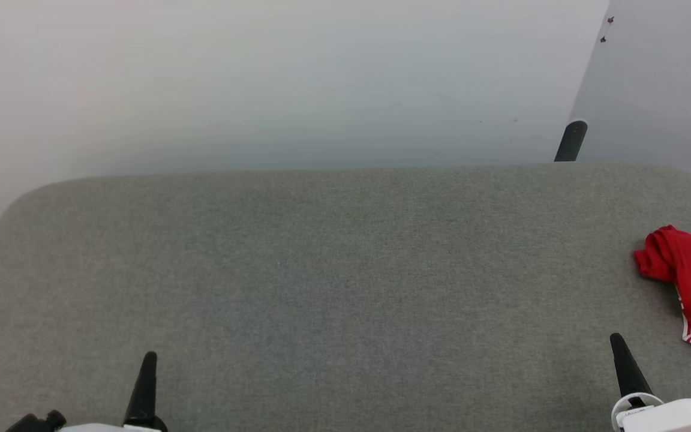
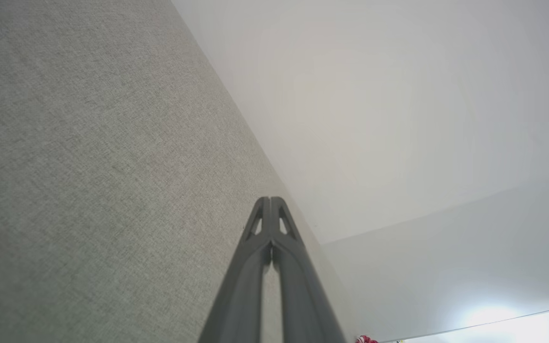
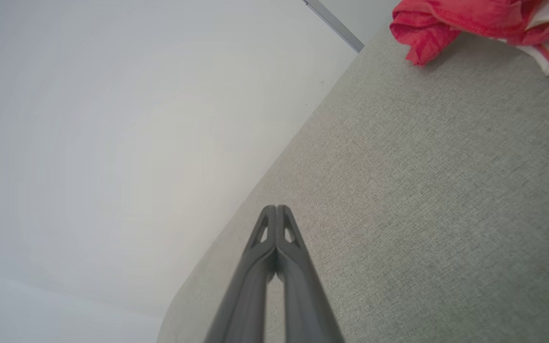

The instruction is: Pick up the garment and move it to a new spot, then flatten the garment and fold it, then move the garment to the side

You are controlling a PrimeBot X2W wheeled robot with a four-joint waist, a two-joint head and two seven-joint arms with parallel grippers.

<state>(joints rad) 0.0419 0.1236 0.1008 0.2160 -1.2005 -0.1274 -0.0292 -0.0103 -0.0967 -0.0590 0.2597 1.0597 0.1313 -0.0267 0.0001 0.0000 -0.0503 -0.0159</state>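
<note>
At 7 o'clock in the head view, the left fingers (image 1: 146, 384) stood pressed together into a single dark spike, holding nothing, their tip aimed toward 12 o'clock over a grey fabric-covered table (image 1: 345, 270). The left wrist view confirmed the two tips met with no gap.

Beyond the table's far edge rose a pale wall (image 1: 261, 78). A dark rounded post (image 1: 571, 141) stood up behind the edge at about 2 o'clock.

At 5 o'clock, the right fingers (image 1: 624, 366) were likewise closed tight and empty, hovering well above the cloth surface.

The red T-shirt (image 1: 690, 276) lay bunched at the table's 3 o'clock edge, cut off by the frame. A white sleeve and red-and-white stripes showed at its near end. It sat at roughly 2 o'clock from the right fingers, near but clear of them. Its visible length ran from about 11 to 5 o'clock.

The right arm was plainly the nearer of the two, the left lying well apart across the table. The scene fitted either a shirt waiting to be lifted or one already set aside, though its rumpled heap did not look neatly folded.

No brand, label or legible writing showed on shirt or table.
</note>
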